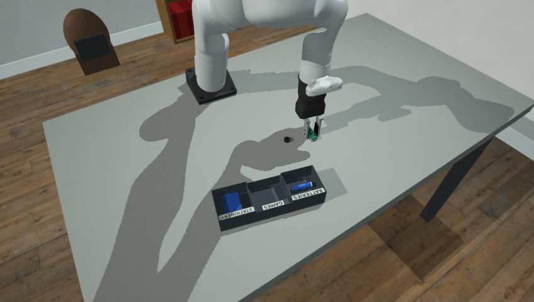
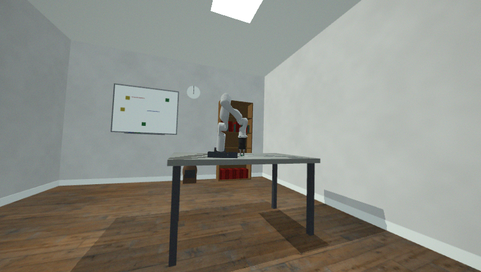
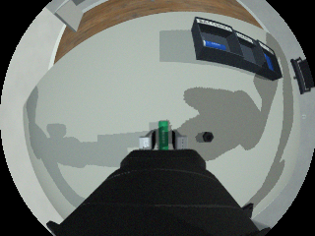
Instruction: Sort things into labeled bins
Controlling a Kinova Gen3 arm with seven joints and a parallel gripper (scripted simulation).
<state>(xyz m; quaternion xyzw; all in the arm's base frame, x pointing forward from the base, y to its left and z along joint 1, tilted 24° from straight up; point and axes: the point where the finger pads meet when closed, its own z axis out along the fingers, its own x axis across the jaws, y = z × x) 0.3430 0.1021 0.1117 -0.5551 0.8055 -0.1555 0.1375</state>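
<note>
A green cylinder [image 1: 313,137] [image 3: 163,128], like a battery, lies on the table. My gripper [image 1: 312,134] [image 3: 163,137] is open, its fingers low on either side of the cylinder with narrow gaps in the wrist view. A small black thing [image 1: 286,139] [image 3: 208,137] lies beside them; its kind is hard to tell. The dark three-part bin row [image 1: 273,214] [image 3: 198,41] is labelled STATIONERY, GAMES and BATTERIES. A blue battery [image 1: 301,186] [image 3: 215,45] lies in the BATTERIES bin. A blue block-like thing [image 1: 232,202] [image 3: 269,61] is in the STATIONERY bin. No thing shows in the GAMES bin.
The arm's black base plate [image 1: 217,97] stands at the back left of the table [image 1: 374,149]. The bin row stands nearer the table's front edge than the gripper does. The bin walls and dividers rise above the table top.
</note>
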